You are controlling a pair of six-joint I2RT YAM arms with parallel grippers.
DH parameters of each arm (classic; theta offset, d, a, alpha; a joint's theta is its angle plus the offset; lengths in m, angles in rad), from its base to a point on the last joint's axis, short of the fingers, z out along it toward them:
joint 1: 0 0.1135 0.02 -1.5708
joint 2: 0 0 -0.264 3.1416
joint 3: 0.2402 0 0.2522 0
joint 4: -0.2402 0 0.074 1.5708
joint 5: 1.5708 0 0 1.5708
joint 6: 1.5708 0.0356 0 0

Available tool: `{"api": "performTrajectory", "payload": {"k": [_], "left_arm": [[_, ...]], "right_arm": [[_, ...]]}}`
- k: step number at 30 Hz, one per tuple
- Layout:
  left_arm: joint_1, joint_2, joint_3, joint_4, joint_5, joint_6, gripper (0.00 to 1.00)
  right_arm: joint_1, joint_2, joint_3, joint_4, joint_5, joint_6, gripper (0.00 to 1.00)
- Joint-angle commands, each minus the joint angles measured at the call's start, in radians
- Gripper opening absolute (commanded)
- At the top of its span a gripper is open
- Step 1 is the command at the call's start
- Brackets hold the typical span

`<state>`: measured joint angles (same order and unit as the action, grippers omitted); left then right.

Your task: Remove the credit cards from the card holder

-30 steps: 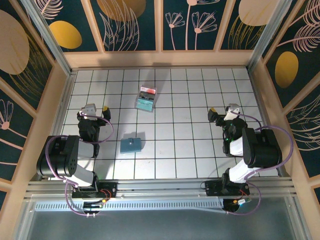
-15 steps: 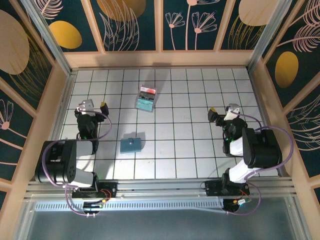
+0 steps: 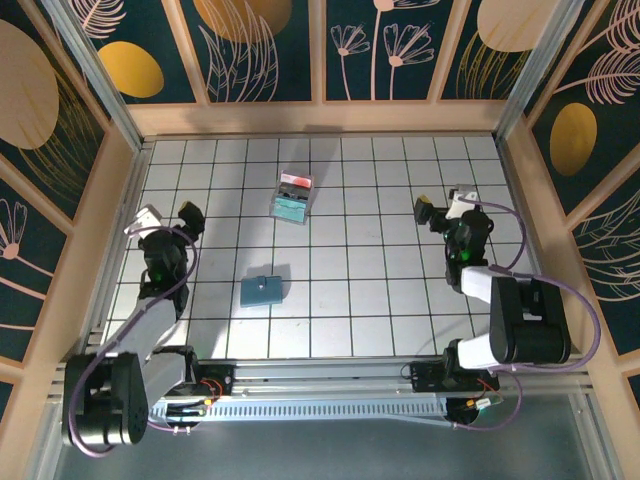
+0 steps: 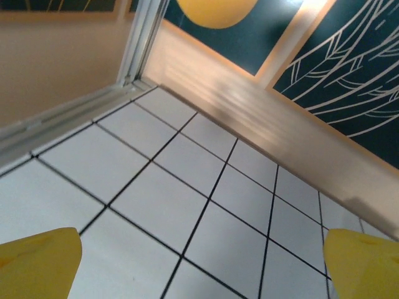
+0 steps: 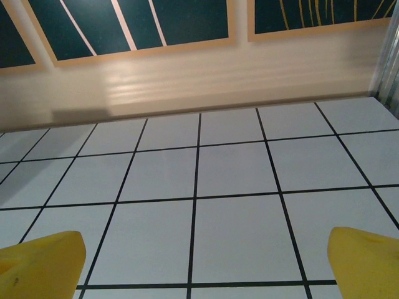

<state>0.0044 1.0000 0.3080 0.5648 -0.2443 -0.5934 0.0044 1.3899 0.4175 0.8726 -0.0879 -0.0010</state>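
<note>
The card holder is seen lying flat on the near-left tiles, right of and nearer than the left gripper — jaws spread wide, nothing held — while the right gripper, likewise released, is placed well apart to the right, so the left arm is judged closer.

Slate-blue card holder, white table (thin black grid lines)

Card holder lies near the gaping left gripper, on its right, well left of the gaping right gripper
</note>
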Motion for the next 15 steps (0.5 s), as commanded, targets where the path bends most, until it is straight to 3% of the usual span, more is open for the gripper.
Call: {"api": "performTrajectory", "payload": {"k": [1,3,7,10,15], "left_arm": [[-0.036,-0.12,-0.042,-0.219,-0.013,-0.192,0.99],[-0.086,-0.201,-0.057,-0.313,-0.05,-0.226,0.99],[-0.137,-0.285,-0.094,-0.395,-0.02,-0.314,0.99],[-0.179,-0.291,-0.104,-0.422,0.014,-0.356,0.99],[-0.33,-0.234,-0.052,-0.51,-0.042,-0.41,0.99]], "right_arm": [[0.025,-0.058,0.042,-0.078,0.075,0.007,0.99],[0.041,-0.081,0.063,-0.123,0.089,0.038,0.99],[0.072,-0.119,0.079,-0.177,0.125,0.078,0.99],[0.084,-0.145,0.112,-0.266,0.147,0.114,0.99],[0.096,-0.181,0.142,-0.358,0.155,0.137,0.99]]}}
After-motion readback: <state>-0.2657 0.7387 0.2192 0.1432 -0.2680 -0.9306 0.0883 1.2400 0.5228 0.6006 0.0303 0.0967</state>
